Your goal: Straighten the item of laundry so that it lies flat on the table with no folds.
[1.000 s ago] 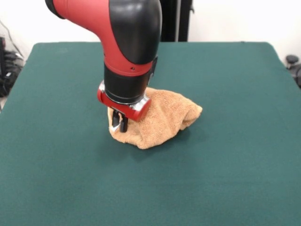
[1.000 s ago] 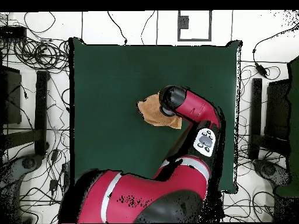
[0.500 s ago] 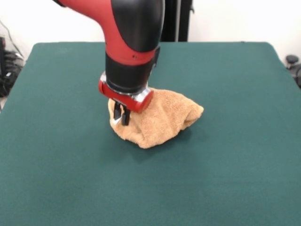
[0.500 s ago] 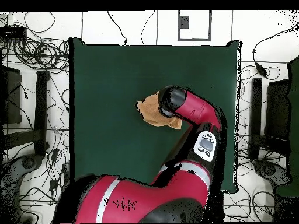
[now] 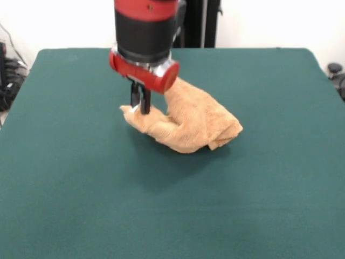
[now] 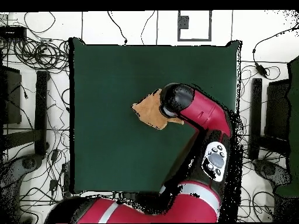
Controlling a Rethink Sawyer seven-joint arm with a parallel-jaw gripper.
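The orange-tan towel (image 5: 188,125) lies bunched and folded near the middle of the dark green table (image 5: 259,183). My gripper (image 5: 140,109) is shut on the towel's left corner and holds that corner lifted off the table. The rest of the towel drapes down to the right and rests on the table. In the overhead view the towel (image 6: 148,109) sticks out to the left of the arm's wrist, which hides the gripper and part of the cloth. A small white tag shows at the gripper's fingers.
Cables and stands (image 6: 35,87) lie on the floor around the table in the overhead view. The arm (image 6: 204,122) reaches over the table's right half in that view. Dark equipment (image 5: 202,24) stands behind the table's far edge.
The gripper has risen with the towel's corner in it. The towel is pulled up and stretched longer than before.
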